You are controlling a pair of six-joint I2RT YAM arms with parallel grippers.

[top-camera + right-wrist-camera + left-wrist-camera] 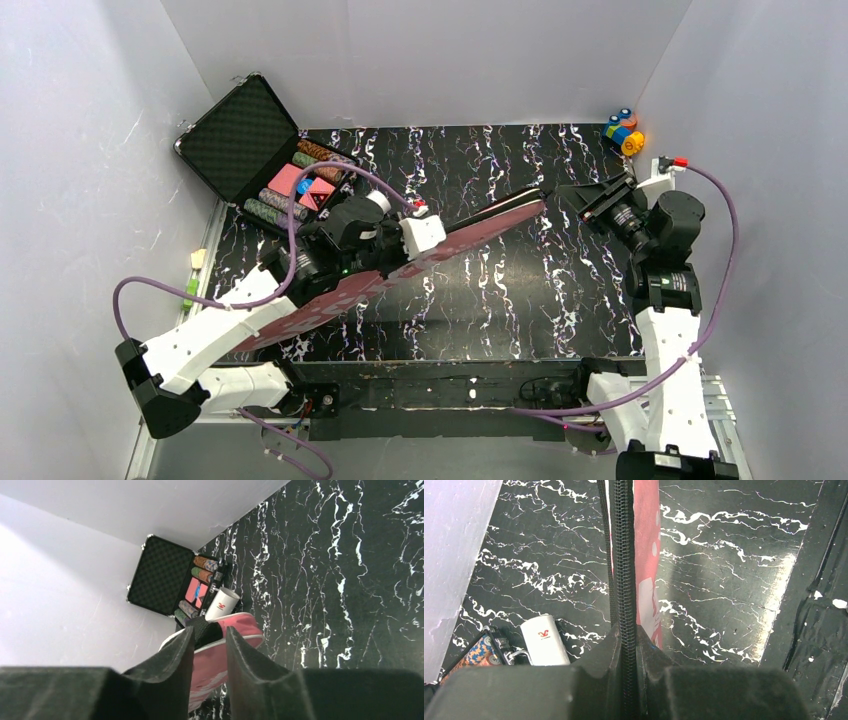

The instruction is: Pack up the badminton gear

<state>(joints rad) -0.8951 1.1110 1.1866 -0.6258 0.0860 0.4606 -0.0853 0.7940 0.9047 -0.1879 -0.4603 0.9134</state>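
Lettering is scarce and hard to read here. The pink bag (470,232) carries white marks along its face, but we cannot make out any word in them from any view. The white cardboard tube (221,604) bears a small red logo that is too small to read.

The bag is held off the black marbled worktop (560,290), running slantwise from the near left towards the far right. In the left wrist view we see it on edge, with its black zip (624,555) facing the camera. The left end effector (626,640) is clamped on this zip edge around the bag's middle, one of its fingers (606,652) pressed against each side.

The right end effector (210,630) is at the bag's far end. Its fingers stand a little apart, and the dark tip of the bag shows in the gap. They do not pinch it.

The tube lies on its side on the worktop just beside the open black case (240,135), on the side nearer the bag. Rows of striped chips (318,152) lie in the case. A small cluster of blue, orange and yellow pieces (625,130) sits in the far right corner, well apart from the bag.
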